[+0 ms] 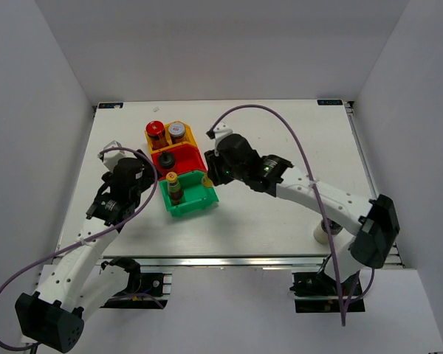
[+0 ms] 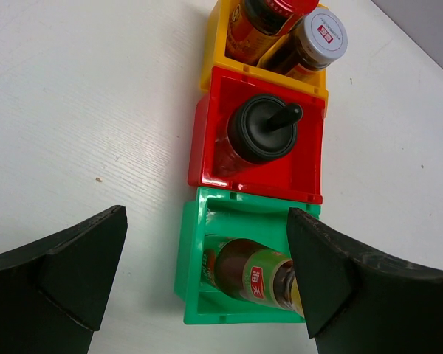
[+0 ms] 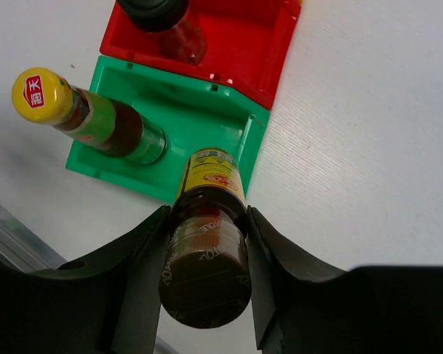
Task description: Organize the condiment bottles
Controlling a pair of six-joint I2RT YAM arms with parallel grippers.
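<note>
Upper-centre of top view: yellow bin holds red-capped jar, silver-capped jar | red bin: black-lidded jar | green bin: yellow-capped bottle | right gripper pinching slim brown bottle over green bin's right rim | left gripper spread wide, empty

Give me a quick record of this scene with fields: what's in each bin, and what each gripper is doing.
yellow bin: red-capped jar and silver-capped jar, side by side
red bin: one black-lidded jar
green bin: one yellow-capped bottle, standing
right gripper: shut on a second slim bottle, at the green bin's edge
left gripper: open, empty, facing the bins
</note>
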